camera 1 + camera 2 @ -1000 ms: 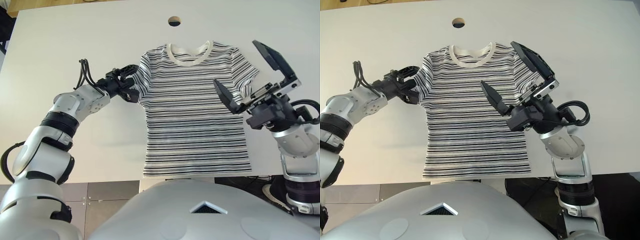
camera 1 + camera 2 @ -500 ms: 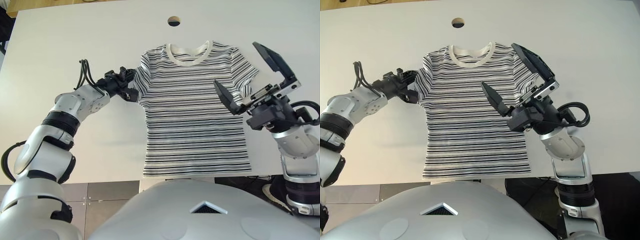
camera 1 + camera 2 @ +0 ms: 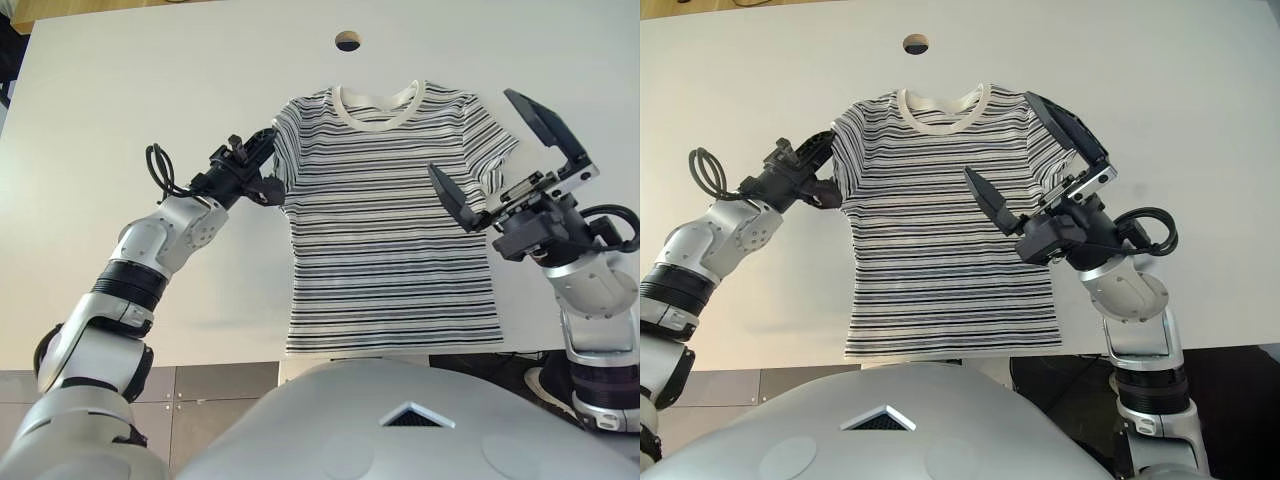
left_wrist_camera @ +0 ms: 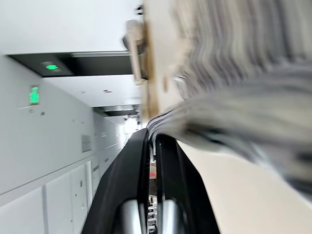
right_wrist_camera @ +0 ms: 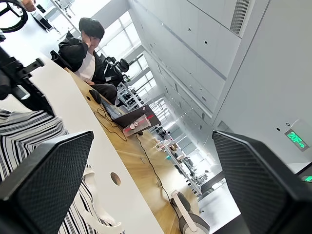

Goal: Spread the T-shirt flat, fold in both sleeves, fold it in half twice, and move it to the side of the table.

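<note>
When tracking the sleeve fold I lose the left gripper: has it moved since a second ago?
Yes. The left gripper, shut on the T-shirt sleeve, has risen a little.

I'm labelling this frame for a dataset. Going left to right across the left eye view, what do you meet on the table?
left pincer → T-shirt → right pincer

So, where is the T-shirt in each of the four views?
Left eye view: T-shirt in the centre.
Right eye view: T-shirt slightly left of centre.
Left wrist view: T-shirt blurred, sleeve pinched by left gripper.
Right wrist view: T-shirt beyond open right gripper.
Shared landmark: cream collar.
</note>
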### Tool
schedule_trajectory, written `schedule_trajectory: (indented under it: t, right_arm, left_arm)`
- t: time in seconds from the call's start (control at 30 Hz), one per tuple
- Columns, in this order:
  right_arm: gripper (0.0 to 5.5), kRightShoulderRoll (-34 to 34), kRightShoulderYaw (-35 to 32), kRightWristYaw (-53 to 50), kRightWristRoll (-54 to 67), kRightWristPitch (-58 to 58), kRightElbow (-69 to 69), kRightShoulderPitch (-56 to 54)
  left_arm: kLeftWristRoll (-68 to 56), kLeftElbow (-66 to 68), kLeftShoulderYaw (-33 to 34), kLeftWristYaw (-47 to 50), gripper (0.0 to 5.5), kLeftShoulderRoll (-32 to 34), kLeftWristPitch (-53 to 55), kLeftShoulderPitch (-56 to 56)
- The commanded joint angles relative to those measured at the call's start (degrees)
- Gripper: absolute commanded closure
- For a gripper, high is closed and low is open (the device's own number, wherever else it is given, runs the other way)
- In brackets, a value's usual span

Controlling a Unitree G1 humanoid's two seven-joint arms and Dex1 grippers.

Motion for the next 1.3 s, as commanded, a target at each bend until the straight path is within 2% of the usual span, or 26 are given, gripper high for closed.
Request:
schedule_trajectory:
  t: [0.03, 0.37, 0.53, 0.7, 0.83, 0.97, 1.07, 1.23, 1.3]
  right_arm:
    - [0.98, 0.1, 0.2, 0.2, -0.1, -0.8, 0.7, 0.1]
    - [0.98, 0.5, -1.0, -0.9, -0.8, -1.0, 3.2, -1.2]
    - [0.98, 0.5, -3.2, -4.4, -4.8, -0.2, 12.4, -6.3]
    - [0.98, -3.6, -3.7, -13.6, -17.8, 2.9, 32.6, -16.3]
    - [0.98, -9.3, 0.2, -21.6, -28.6, 5.2, 48.8, -27.3]
    - [0.98, -13.6, 7.5, -28.5, -37.4, 5.0, 67.5, -39.7]
    - [0.98, -14.1, 12.1, -31.5, -39.7, 3.1, 77.3, -44.9]
    - [0.98, -14.6, 15.9, -33.7, -39.2, 0.0, 83.3, -47.0]
    - [0.98, -14.6, 16.8, -34.3, -38.6, -1.1, 83.7, -46.6]
  left_arm:
    - [2.7, 3.3, -1.3, 1.4, 5.37, -3.1, 0.3, -4.2]
    - [5.7, 9.8, -7.5, -0.8, 5.37, -8.9, -3.4, -7.3]
    - [3.9, 12.4, -8.1, -2.0, 4.46, -11.7, -3.3, -7.4]
    - [-2.3, 7.2, -3.1, 0.3, 3.77, -13.3, -3.3, -6.7]
    - [-10.2, -0.9, 2.0, 0.2, 3.15, -15.5, -4.9, -3.8]
    - [-22.2, -12.8, 7.2, -6.4, 3.15, -15.7, -5.8, 1.3]
    - [-20.3, -13.8, 8.2, -7.3, 3.15, -15.0, -4.3, 2.9]
    - [-15.3, -10.3, 9.1, -6.2, 3.15, -13.0, -2.2, 4.7]
    - [-15.2, -8.6, 9.1, -6.9, 2.87, -12.6, -2.0, 5.1]
